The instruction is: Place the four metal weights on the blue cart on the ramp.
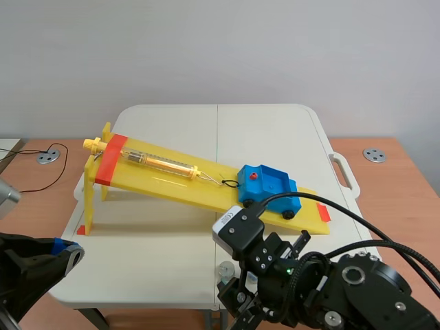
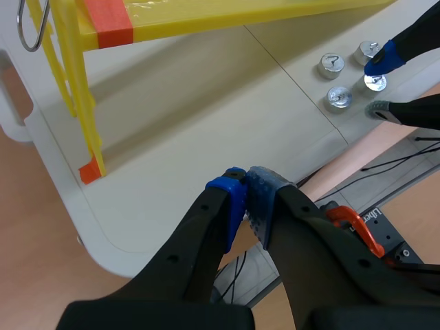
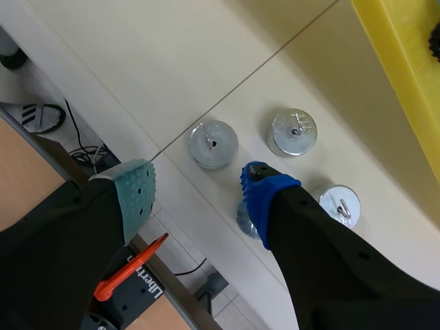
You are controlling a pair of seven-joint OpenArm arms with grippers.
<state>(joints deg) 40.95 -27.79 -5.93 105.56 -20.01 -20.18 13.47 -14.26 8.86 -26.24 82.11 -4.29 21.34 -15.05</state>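
A white folding table (image 1: 172, 254) stands before a plain pale wall (image 1: 220, 48), with brown wood surfaces (image 1: 405, 161) at either side. A yellow ramp (image 1: 165, 180) crosses the table, high toward the left edge and low toward the right edge, and the blue cart (image 1: 268, 184) sits on its low end. The right arm (image 1: 357, 289) covers the table's near edge; only one of the weights (image 1: 225, 269) shows there, partly hidden. The left gripper (image 1: 69, 249) is off the near left corner, largely cut off. In the left wrist view, the left gripper's pads are pressed together on nothing, above the table's near left corner, with the ramp's legs ahead. Far ahead, four weights lie close to the near edge, one of them seen between the fingers of the right gripper (image 2: 379, 84). In the right wrist view, the right gripper is partly open over the near edge. Two weights lie ahead of it and a third lies beside its blue pad (image 3: 265, 199), near the ramp's side; the fourth is mostly hidden under that pad. An orange clamp (image 3: 130, 268) shows below the table edge.
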